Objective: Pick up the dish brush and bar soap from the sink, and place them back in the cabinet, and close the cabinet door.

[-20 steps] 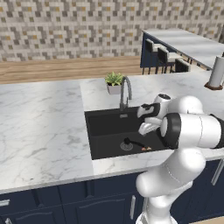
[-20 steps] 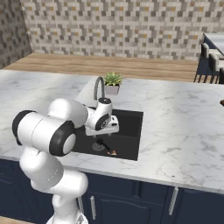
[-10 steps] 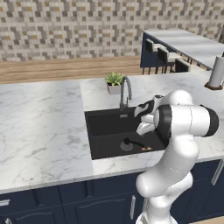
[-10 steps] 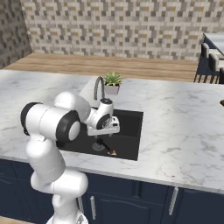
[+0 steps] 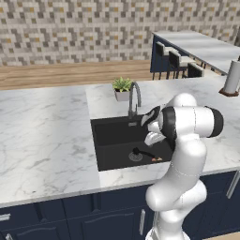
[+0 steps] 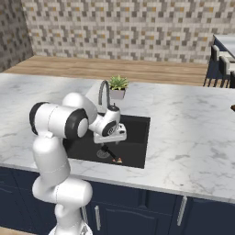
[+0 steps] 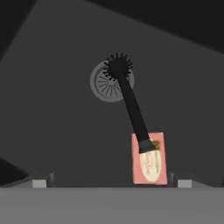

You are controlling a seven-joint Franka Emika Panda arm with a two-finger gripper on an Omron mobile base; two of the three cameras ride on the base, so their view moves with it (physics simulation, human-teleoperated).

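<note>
White marble counter (image 5: 47,140) fills the middle of the left base view, with the black rectangular sink (image 5: 110,136) sunk at centre, a chrome gooseneck faucet (image 5: 134,96) behind it and a small potted green plant (image 5: 122,87) beyond. The slim black dish brush (image 5: 143,153) lies on the basin floor right of centre, its bristle head over the round grey drain (image 5: 135,157), the small orange-tan bar soap (image 5: 158,159) at its handle end.

From the right base view, the white arm reaches over the sink (image 6: 137,131); brush (image 6: 109,152) and soap (image 6: 118,160) lie below it, near the front wall.

Looking down from the hand view, the gripper (image 7: 109,183) hangs with jaws spread wide, empty, above the brush (image 7: 131,105), whose handle tip overlaps the soap (image 7: 151,164) at lower right; the head covers the drain (image 7: 105,83).
</note>
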